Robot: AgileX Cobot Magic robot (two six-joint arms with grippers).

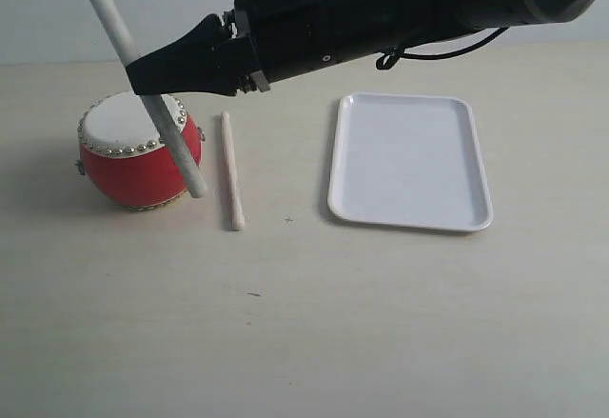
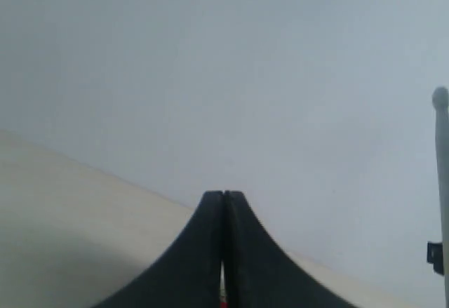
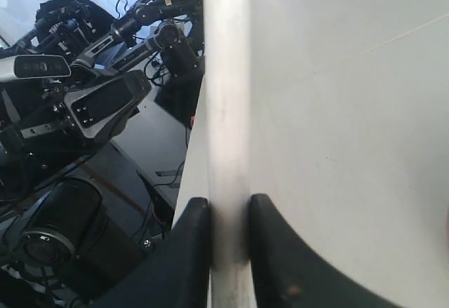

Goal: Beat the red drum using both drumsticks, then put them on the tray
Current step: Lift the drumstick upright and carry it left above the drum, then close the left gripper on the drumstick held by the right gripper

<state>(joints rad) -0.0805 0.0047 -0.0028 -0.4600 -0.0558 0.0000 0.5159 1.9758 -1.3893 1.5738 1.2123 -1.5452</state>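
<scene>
The red drum (image 1: 133, 169) with its off-white skin stands at the left of the table. My right gripper (image 1: 140, 73) reaches across from the right and is shut on a pale drumstick (image 1: 108, 10). The stick slants down over the drum's near right side. In the right wrist view the drumstick (image 3: 226, 97) runs between the closed right gripper (image 3: 228, 210). A second drumstick (image 1: 230, 170) lies flat just right of the drum. The white tray (image 1: 411, 159) is further right, with nothing on it. My left gripper (image 2: 223, 196) is shut and faces the wall, with a drumstick (image 2: 441, 161) beside it. The exterior view does not show it.
The right arm (image 1: 409, 9) spans the back of the scene above the tray. Beyond the table's edge, the right wrist view shows dark camera gear and cables (image 3: 84, 111). Pale tabletop (image 1: 304, 323) stretches across the front.
</scene>
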